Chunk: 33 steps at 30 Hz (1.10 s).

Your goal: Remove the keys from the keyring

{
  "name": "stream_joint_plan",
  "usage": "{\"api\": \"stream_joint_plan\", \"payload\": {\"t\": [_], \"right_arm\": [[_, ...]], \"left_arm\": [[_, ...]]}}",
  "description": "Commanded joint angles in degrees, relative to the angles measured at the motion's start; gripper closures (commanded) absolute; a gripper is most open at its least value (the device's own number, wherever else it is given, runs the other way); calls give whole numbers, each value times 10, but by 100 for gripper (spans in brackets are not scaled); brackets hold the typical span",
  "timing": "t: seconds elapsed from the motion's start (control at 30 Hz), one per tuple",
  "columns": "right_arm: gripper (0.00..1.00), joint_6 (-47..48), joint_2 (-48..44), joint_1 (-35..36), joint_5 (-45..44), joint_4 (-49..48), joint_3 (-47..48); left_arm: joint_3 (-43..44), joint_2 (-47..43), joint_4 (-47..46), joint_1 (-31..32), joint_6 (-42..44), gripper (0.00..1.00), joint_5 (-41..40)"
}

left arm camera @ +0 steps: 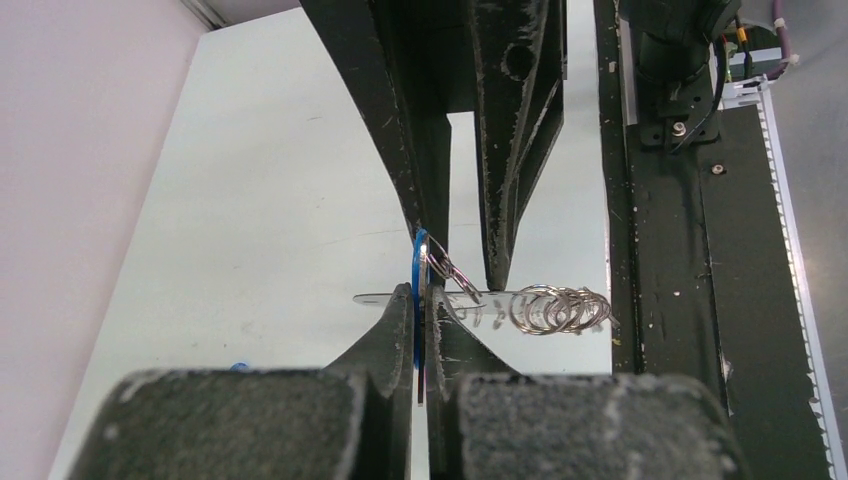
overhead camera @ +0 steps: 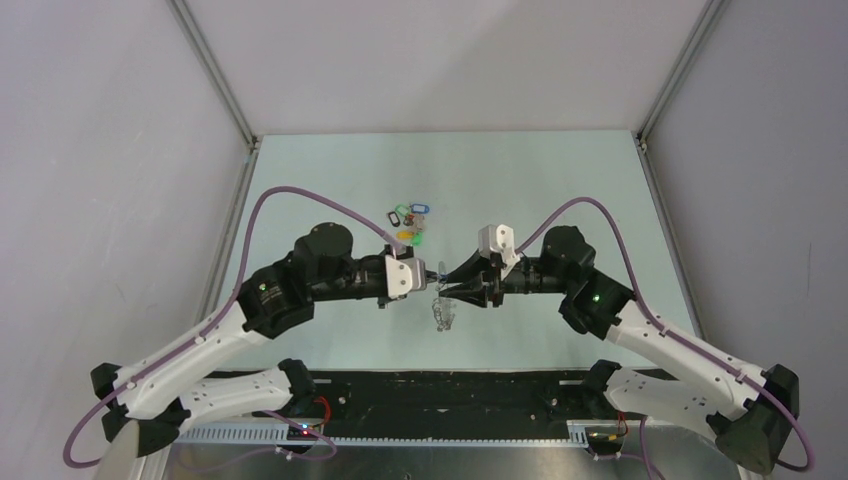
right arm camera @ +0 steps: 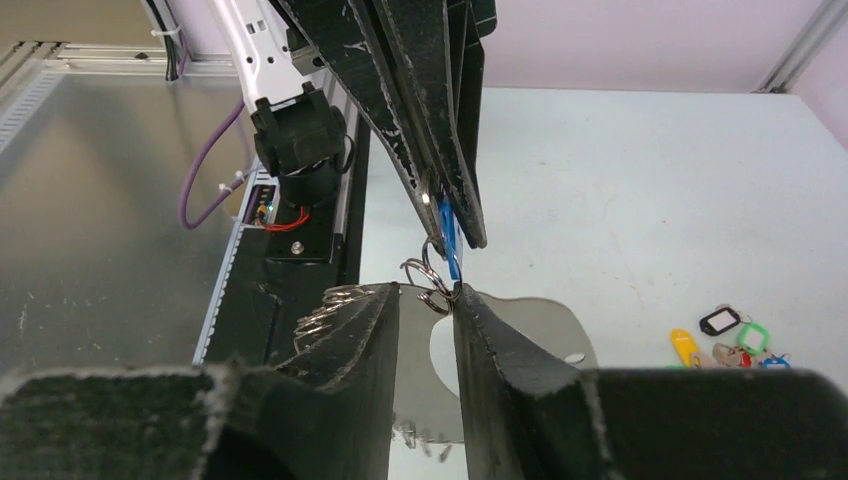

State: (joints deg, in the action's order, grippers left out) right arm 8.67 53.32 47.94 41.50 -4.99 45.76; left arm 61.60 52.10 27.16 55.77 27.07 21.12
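The keyring (overhead camera: 443, 313) is a pale oval loop fringed with small silvery rings (left arm camera: 560, 310), held off the table between both grippers. It lies edge-on in the left wrist view (left arm camera: 380, 298) and flat in the right wrist view (right arm camera: 530, 325). My left gripper (overhead camera: 432, 273) (left arm camera: 420, 290) is shut on a blue key (left arm camera: 417, 265), gripped edge-on and joined to the loop by a small ring. My right gripper (overhead camera: 447, 286) (right arm camera: 425, 290) has the small ring between its open jaws, facing the left gripper tip to tip. The blue key (right arm camera: 447, 240) also shows there.
A cluster of loose coloured tags (overhead camera: 408, 222) lies on the table just beyond the grippers, and shows at the lower right of the right wrist view (right arm camera: 735, 335). The black base rail (overhead camera: 450, 395) runs along the near edge. Grey walls enclose the table.
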Motion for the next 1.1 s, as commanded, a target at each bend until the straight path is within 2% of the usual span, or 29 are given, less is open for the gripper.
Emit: {"api": "stream_joint_plan", "payload": {"t": [0.0, 0.3, 0.4, 0.53, 0.67, 0.8, 0.83, 1.07], "right_arm": [[71, -11, 6, 4, 17, -25, 5], [83, -41, 16, 3, 25, -62, 5], [83, -53, 15, 1, 27, -71, 5], [77, -62, 14, 0, 29, -80, 5], [83, -69, 16, 0, 35, -87, 5], [94, -80, 17, -1, 38, -91, 5], [99, -82, 17, -2, 38, -91, 5], [100, -94, 5, -11, 7, -51, 5]], "left_arm": [[-3, -22, -46, 2, 13, 100, -14], [-6, -25, -49, 2, 15, 100, -20], [-7, -25, -50, 2, 15, 100, -20], [-7, -25, -51, 2, 15, 100, -19], [-7, -25, -51, 2, 16, 100, -19], [-8, -26, -51, 3, 16, 100, -22], [-8, -27, -51, 2, 16, 100, -23], [-10, -33, -52, 2, 18, 100, -27]]}}
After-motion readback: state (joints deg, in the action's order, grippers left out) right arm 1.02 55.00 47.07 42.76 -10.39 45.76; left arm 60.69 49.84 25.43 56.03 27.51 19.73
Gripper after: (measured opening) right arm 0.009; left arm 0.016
